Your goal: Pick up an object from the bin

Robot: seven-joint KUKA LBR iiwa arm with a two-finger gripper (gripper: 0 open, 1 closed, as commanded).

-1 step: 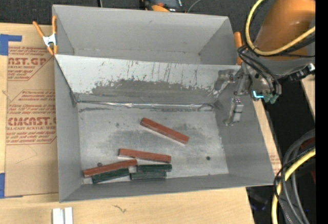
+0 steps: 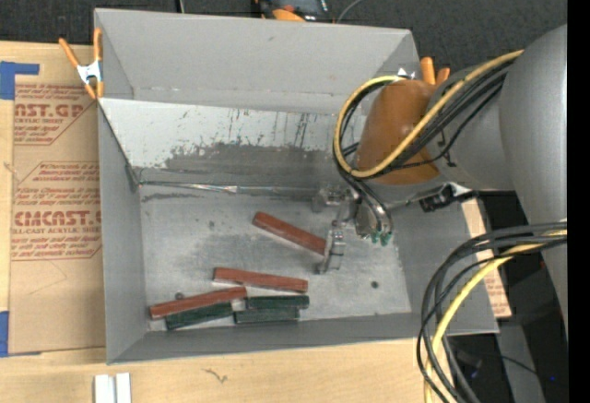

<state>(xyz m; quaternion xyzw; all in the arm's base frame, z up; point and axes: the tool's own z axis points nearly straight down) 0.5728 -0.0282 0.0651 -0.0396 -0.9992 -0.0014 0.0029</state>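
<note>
At mid-floor of the bin (image 2: 230, 69), the gripper (image 2: 334, 249) sits at the right end of the slanted red bar (image 2: 288, 232); its opening cannot be judged, so straddle the bar's width squarely before closing.

Bare bin floor (image 2: 184, 226) spans the left and back; a reddish-brown bar (image 2: 289, 232) lies slantwise mid-floor, its right end at the end effector (image 2: 334, 249); a cluster of red and dark green bars (image 2: 260, 281) lines the front wall (image 2: 277, 338); the arm (image 2: 525, 124) with its cables overhangs the right side.
</note>
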